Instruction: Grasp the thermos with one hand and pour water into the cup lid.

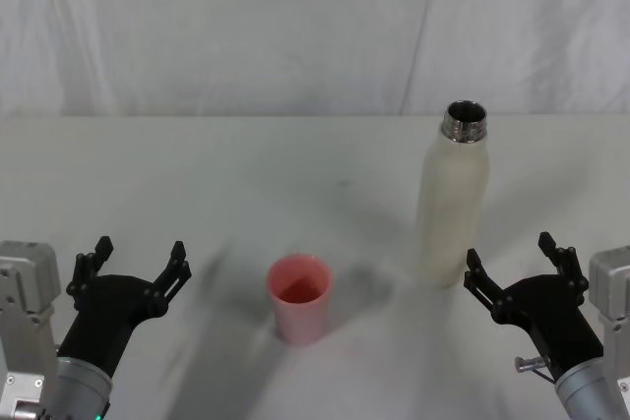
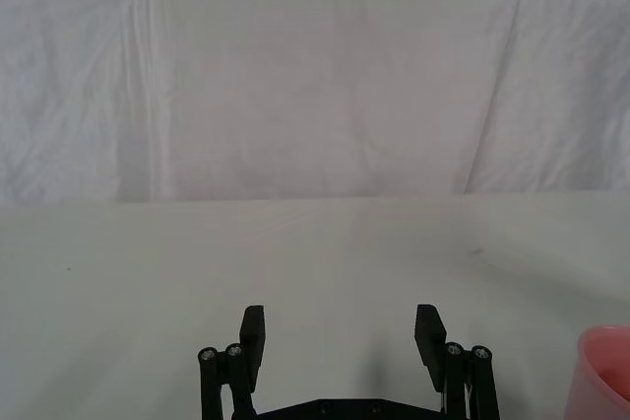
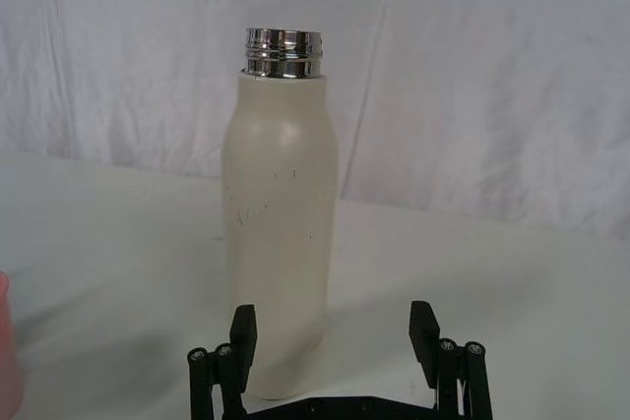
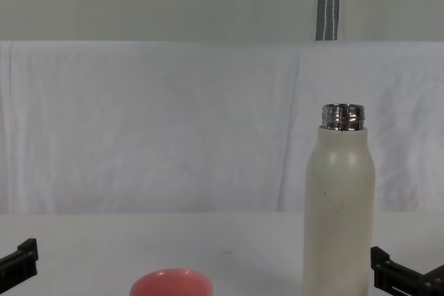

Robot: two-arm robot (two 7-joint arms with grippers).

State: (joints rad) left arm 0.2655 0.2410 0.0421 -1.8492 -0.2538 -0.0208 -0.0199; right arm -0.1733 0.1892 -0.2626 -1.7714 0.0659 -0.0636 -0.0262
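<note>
Head view from above takes in the whole scene: a tall cream-white matte thermos (image 1: 452, 211) with rounded shoulders and an uncapped, shiny threaded steel neck stands upright on the white table (image 1: 246, 174), right of centre, and a small round salmon-pink cup lid (image 1: 298, 298) sits upright nearer the robot and to the thermos's left, apart from it, its mouth open to the ceiling. The black angular right gripper (image 1: 516, 270) on its grey-metal wrist hovers just in front of the thermos's base and a little to its right, jaws spread wide and gripping nothing. The black left gripper (image 1: 137, 263) waits low at the left side of the table, well apart from the pink cup lid, its jaws also spread wide and empty. From the right wrist camera the thermos (image 3: 280, 213) rises directly ahead of the open fingers (image 3: 243, 331), standing toward one finger rather than centred, not touched by either. The left wrist camera shows its own fingers (image 2: 253, 333) parted over bare table, with the cup lid's rim (image 2: 603, 371) at the edge. Across the chest view, the thermos (image 4: 338, 213) towers over the cup lid (image 4: 171, 284), with a white cloth backdrop (image 4: 152, 123) hanging behind them.
</note>
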